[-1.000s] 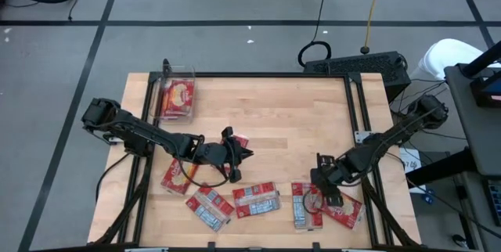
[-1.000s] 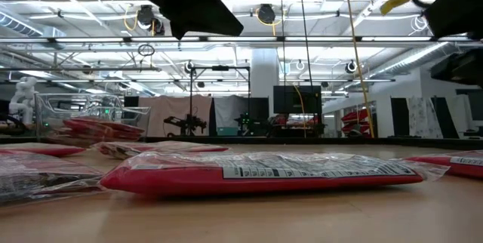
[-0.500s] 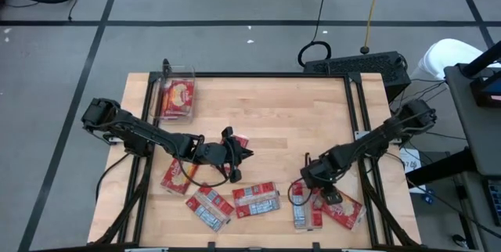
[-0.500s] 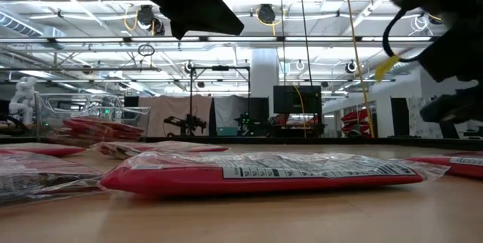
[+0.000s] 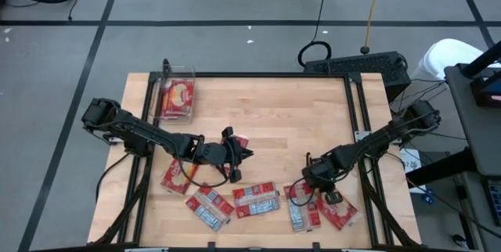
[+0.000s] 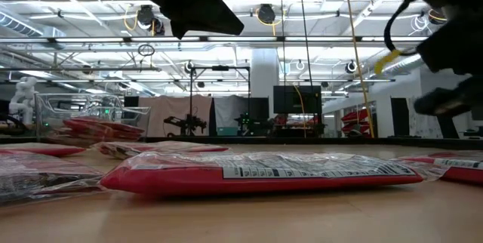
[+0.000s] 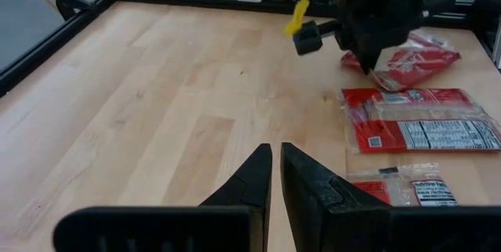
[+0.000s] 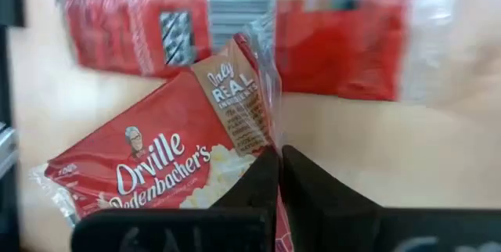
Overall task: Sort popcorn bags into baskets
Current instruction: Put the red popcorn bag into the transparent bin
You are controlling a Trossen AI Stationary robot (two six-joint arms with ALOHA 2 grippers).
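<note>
- The right arm now reaches further toward the table's middle than a second ago, its elbow stretched out flatter across the right side of the table.
- The right gripper [image 5: 312, 180] sits a little lower than before, still over the front-right packets.
- The popcorn bag [image 5: 338, 213] at the front right corner lies turned to a new angle and slightly closer to the front edge than before.
- The label-side packet [image 5: 298, 208] next to it has also shifted, now lying a little more to the left.
- In the low view, the right arm's dark shape has moved from the upper right corner down and left.
</note>
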